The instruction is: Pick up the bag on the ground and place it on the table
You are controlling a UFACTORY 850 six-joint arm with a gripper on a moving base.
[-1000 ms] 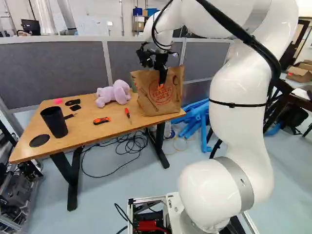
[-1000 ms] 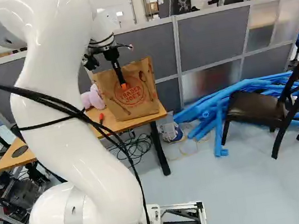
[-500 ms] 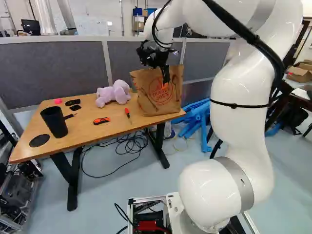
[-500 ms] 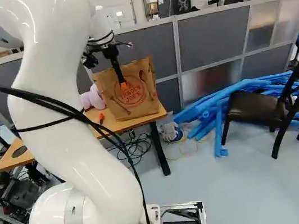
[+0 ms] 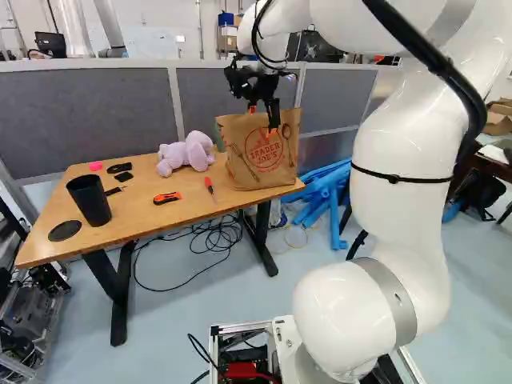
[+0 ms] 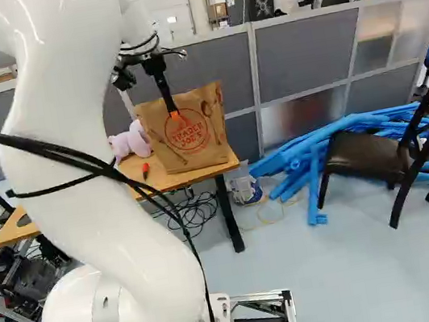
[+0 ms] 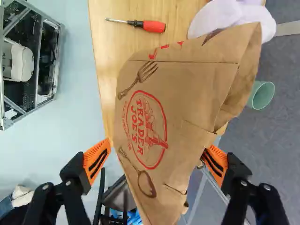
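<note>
One bag [image 5: 260,170], black cup [image 5: 90,204] left view only

Bag [image 5: 264,170] on right end of table [image 5: 132,222], plush toy [image 5: 189,154] left of bag, screwdriver [image 5: 209,183] before toy, partition [image 5: 88,120] behind table

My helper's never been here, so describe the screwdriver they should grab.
On the wooden table, find the brown paper bag standing at one end. The screwdriver lies between that bag and an orange-and-black tool. Its red handle and thin metal shaft set it apart from that stubbier tool.
</note>
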